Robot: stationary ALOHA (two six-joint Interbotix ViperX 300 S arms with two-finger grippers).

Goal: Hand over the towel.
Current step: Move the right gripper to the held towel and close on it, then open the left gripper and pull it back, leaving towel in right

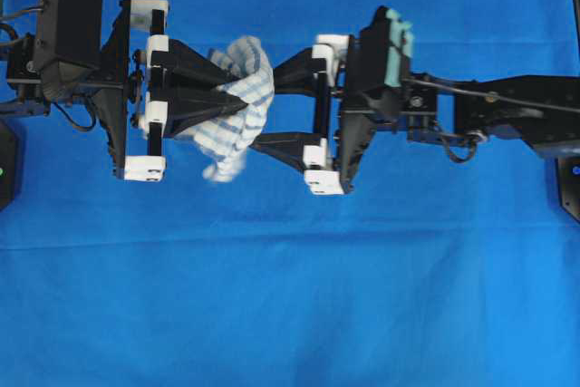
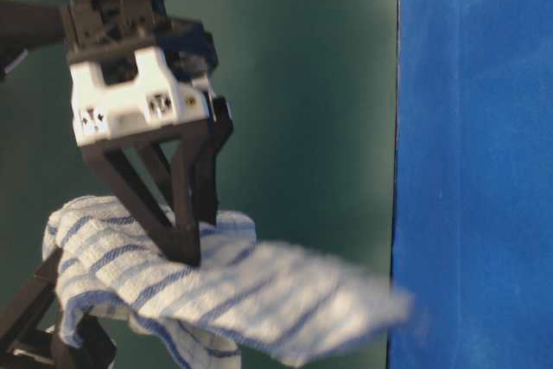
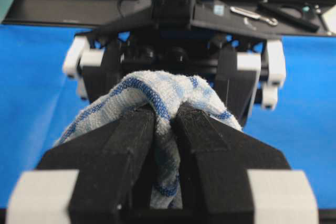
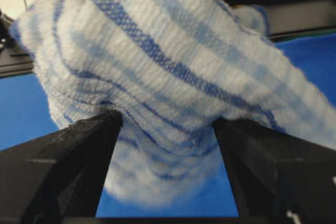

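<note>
Towel (image 1: pixel 237 97) mid-air above blue bench (image 1: pixel 290 296), clamped in left hand (image 1: pixel 243 106). Right hand (image 1: pixel 270 108) spread wide around free end. Best: close right firmly before loosening left.

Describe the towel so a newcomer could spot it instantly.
Start from the large blue cloth covering the table; above its middle two black arms meet. Pinched in the left end effector, between the right end effector's spread jaws, hangs the towel: small, white, with thin blue checked stripes.
</note>
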